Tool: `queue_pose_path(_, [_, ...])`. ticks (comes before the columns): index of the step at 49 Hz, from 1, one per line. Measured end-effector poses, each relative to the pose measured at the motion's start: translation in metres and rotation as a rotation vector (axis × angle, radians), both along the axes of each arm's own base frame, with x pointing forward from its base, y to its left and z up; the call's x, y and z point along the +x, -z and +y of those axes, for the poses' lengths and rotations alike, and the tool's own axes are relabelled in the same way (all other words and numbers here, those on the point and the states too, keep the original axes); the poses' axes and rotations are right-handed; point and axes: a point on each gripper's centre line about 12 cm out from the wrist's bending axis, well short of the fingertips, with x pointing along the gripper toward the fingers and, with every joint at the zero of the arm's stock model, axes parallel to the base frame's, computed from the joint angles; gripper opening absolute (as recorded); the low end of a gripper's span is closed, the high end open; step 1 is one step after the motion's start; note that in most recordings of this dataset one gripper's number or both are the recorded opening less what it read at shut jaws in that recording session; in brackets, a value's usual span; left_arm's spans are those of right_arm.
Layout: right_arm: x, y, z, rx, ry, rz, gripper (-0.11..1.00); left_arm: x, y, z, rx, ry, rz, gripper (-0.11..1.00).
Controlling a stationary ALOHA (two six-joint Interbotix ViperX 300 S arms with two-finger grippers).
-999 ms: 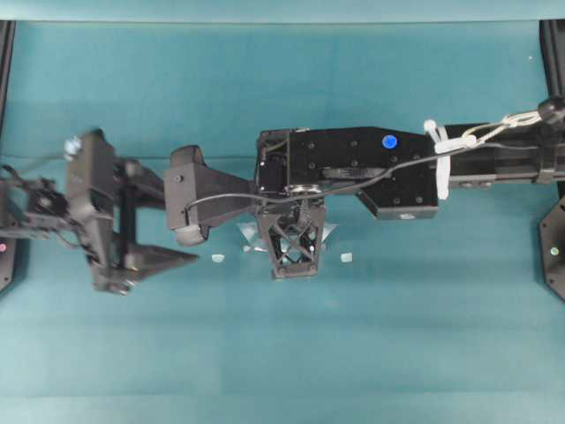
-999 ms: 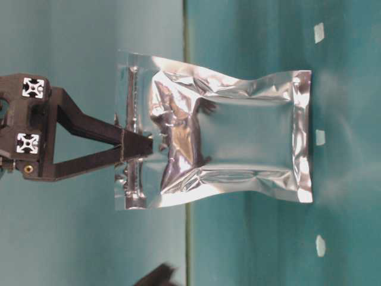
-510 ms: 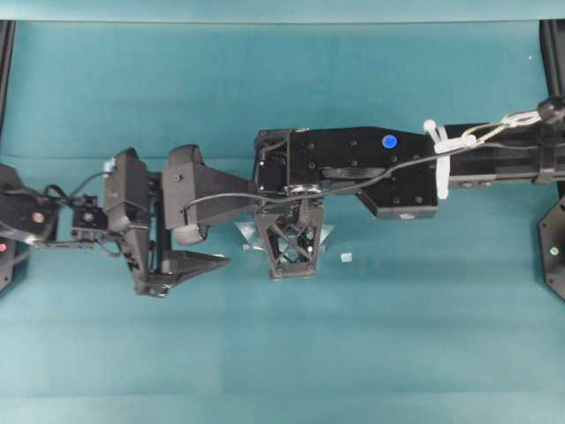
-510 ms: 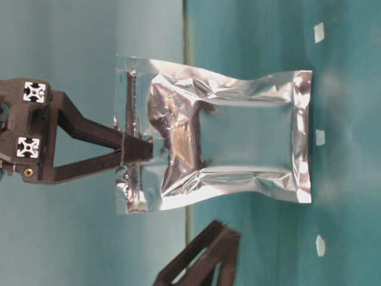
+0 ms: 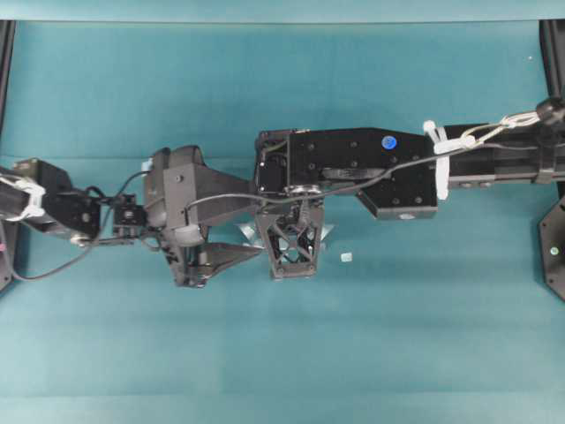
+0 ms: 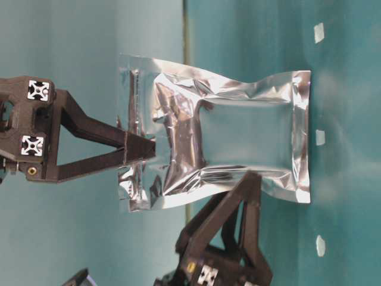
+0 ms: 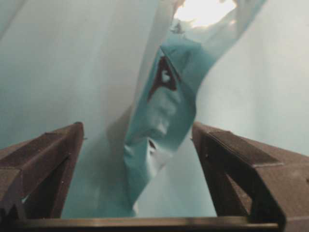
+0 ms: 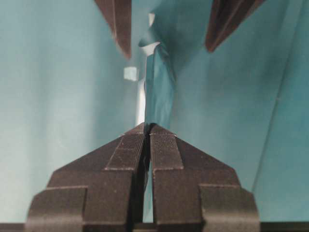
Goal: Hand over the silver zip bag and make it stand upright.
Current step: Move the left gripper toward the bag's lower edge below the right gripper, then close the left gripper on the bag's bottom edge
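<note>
Your right gripper (image 8: pixel 147 133) has its jaws pinching the zip end of the silver zip bag (image 6: pixel 238 137), holding it on edge over the teal desk (image 5: pixel 282 353). Your left gripper (image 7: pixel 137 145) has its jaws spread wide, 1 either side of the bag, not touching.

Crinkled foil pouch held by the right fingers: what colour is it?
Shiny silver foil pouch with a darker grey centre; clearest in the table-level view.
</note>
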Motion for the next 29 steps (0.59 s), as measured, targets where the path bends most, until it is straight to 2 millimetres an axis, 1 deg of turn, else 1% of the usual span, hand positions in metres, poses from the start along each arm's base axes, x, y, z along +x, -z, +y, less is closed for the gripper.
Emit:
queue_pose_path(6, [0.0, 0.0, 0.0, 0.0, 0.0, 0.002, 0.07, 0.011, 0.005, 0.001, 0.001, 0.0, 0.002, 0.96])
queue_pose_path(16, [0.0, 0.001, -0.001, 0.0, 0.002, 0.003, 0.07, 0.031, 0.002, 0.001, 0.004, 0.001, -0.02, 0.96])
queue_pose_path(29, [0.001, 0.0, -0.001, 0.0, 0.003, -0.006, 0.07, 0.041, 0.014, 0.002, 0.0, 0.0, 0.009, 0.96])
